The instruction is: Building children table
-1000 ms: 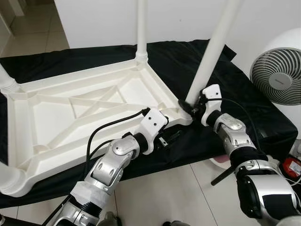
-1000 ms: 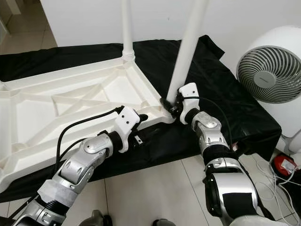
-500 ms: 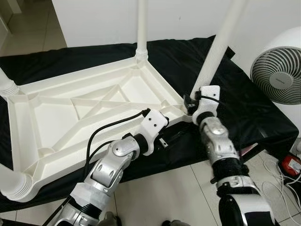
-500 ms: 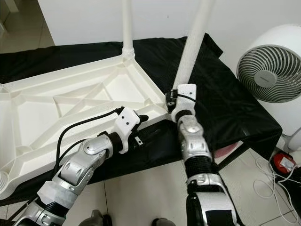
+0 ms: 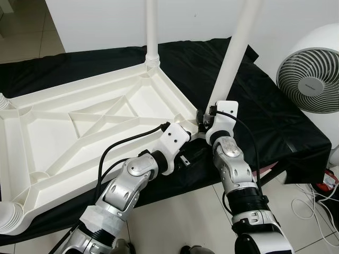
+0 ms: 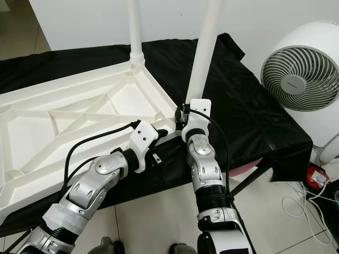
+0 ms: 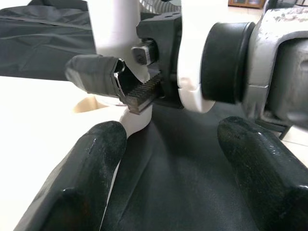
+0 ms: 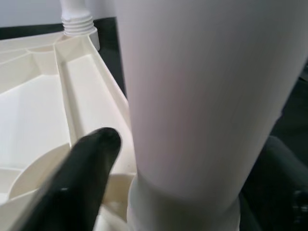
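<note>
Black cloth (image 5: 275, 114) drapes a low platform in a white-walled, tiled room, and on it lies the white plastic children's tabletop (image 5: 90, 127), turned underside up so its corner sockets face the ceiling. That is surely why it lies this way: the legs go in from above. Its ribbed underside makes a shallow tray of compartments, with nothing lying in any I can see.

At the near corner on the robot's right stands a white plastic tube leg (image 5: 233, 58), leaning a little, its foot in the socket. The right gripper (image 5: 203, 120) has its black fingers open around the base of that leg, one finger (image 8: 82, 173) on each side in the right wrist view; I judge it is there to seat or twist the leg home. The left gripper (image 7: 163, 163) hovers just beside the same corner at the tabletop's edge, fingers spread apart and holding nothing, probably placed to steady the top.

Another white leg (image 5: 152, 32) stands upright at the far corner, and ribbed leg ends (image 5: 8, 222) show at the left corners.

Beyond the cloth sits a round white fan (image 5: 310, 74).
</note>
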Tool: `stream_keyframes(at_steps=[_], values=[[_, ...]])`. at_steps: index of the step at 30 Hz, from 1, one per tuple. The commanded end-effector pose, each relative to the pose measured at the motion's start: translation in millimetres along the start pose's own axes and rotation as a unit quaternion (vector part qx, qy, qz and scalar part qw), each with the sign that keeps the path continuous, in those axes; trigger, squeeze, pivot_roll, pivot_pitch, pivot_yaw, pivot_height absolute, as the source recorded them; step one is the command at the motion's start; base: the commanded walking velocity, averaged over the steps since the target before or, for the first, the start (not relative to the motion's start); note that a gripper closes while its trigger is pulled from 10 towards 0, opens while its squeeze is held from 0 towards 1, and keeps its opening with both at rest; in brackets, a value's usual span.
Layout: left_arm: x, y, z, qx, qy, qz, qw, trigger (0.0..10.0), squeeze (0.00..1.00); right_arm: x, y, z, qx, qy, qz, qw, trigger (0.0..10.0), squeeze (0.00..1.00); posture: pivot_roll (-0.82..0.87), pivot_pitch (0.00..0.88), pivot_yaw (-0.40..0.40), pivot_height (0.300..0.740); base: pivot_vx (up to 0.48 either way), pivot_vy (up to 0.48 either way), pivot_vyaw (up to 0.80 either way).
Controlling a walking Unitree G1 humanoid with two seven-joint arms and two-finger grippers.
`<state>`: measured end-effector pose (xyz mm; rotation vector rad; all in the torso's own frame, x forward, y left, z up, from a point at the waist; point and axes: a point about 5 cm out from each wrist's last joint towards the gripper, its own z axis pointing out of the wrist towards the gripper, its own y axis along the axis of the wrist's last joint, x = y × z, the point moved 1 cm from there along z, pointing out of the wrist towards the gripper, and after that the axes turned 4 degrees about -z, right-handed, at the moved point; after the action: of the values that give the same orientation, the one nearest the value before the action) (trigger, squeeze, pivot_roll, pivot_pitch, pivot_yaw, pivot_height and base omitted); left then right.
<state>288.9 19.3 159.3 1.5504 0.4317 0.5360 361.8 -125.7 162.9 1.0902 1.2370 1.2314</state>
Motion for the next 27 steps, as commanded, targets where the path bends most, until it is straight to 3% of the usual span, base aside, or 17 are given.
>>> stream_keyframes(at_steps=[1, 4, 5, 9, 10, 15, 17, 18, 20, 21, 25, 26, 27], values=[[-4.5, -4, 0.2, 0.009, -0.010, 0.000, 1.000, 10.0, 0.00, -8.7, 4, -1.3, -0.005, -0.008, -0.001, 1.000, 10.0, 1.00, -0.08, 0.102, -0.023, 0.740, 0.000, 0.000, 0.00], [-5.0, -4, 0.6, 0.008, -0.011, -0.001, 1.000, 10.0, 0.00, -15.4, 7, -3.1, -0.009, -0.018, -0.007, 1.000, 10.0, 1.00, -0.08, 0.099, -0.021, 0.740, 0.000, 0.000, 0.00], [-4.8, -4, 0.4, 0.009, -0.011, -0.001, 1.000, 10.0, 0.00, -19.8, 8, -5.5, -0.012, -0.018, -0.013, 1.000, 10.0, 0.54, -0.08, 0.099, -0.021, 0.740, 0.000, 0.000, 0.00], [-4.9, -4, 0.2, 0.009, -0.011, 0.000, 1.000, 10.0, 0.00, -22.6, 8, -7.1, -0.015, -0.016, -0.017, 1.000, 10.0, 0.54, -0.08, 0.098, -0.021, 0.740, 0.000, 0.000, 0.00], [-4.0, -4, -1.1, 0.010, -0.011, 0.000, 1.000, 10.0, 0.00, -22.9, 10, -15.1, -0.034, -0.002, -0.017, 0.999, 10.0, 0.00, -0.08, 0.099, -0.019, 0.740, 0.000, 0.000, 0.00], [-3.5, -5, -1.7, 0.011, -0.012, 0.000, 1.000, 10.0, 0.00, -17.1, 14, -23.1, -0.059, 0.035, -0.013, 0.998, 10.0, 0.00, -0.08, 0.097, -0.017, 0.740, 0.000, 0.000, 0.00], [-4.9, -4, -0.8, 0.012, -0.017, 0.000, 1.000, 10.0, 0.00, -13.8, 14, -24.4, -0.065, 0.102, -0.018, 0.992, 10.0, 0.00, -0.09, 0.096, -0.012, 0.740, 0.000, 0.000, 0.00], [-4.9, -4, -0.8, 0.012, -0.017, 0.000, 1.000, 10.0, 0.00, -13.8, 14, -24.4, -0.065, 0.102, -0.018, 0.992, 10.0, 0.00, -0.09, 0.096, -0.012, 0.740, 0.000, 0.000, 0.00], [-5.9, -4, -0.1, 0.012, -0.021, 0.000, 1.000, 10.0, 0.00, -16.8, 11, -21.2, -0.051, 0.149, -0.029, 0.987, 10.0, 0.00, -0.09, 0.096, -0.012, 0.740, 0.000, 0.000, 0.00], [-5.9, -4, 0.4, 0.012, -0.023, 0.000, 1.000, 10.0, 0.00, -24.9, 11, -16.3, -0.046, 0.170, -0.065, 0.982, 10.0, 0.00, -0.09, 0.090, -0.007, 0.740, 0.000, 0.000, 0.00], [-4.7, -4, -0.7, 0.013, -0.020, 0.003, 1.000, 10.0, 0.00, -31.7, 15, -14.8, -0.049, 0.176, -0.072, 0.981, 10.0, 0.00, -0.08, 0.083, -0.018, 0.740, 0.000, 0.000, 0.00], [-4.3, -4, -1.2, 0.013, -0.018, 0.004, 1.000, 10.0, 0.00, -31.7, 16, -15.9, -0.048, 0.180, -0.067, 0.980, 8.7, 0.00, -0.08, 0.083, -0.018, 0.740, 0.000, 0.000, 0.00], [-3.8, -5, -1.7, 0.013, -0.015, 0.003, 1.000, 10.0, 0.00, -30.5, 17, -20.0, -0.052, 0.189, -0.058, 0.979, 8.7, 0.00, -0.08, 0.083, -0.018, 0.740, 0.000, 0.000, 0.00]])
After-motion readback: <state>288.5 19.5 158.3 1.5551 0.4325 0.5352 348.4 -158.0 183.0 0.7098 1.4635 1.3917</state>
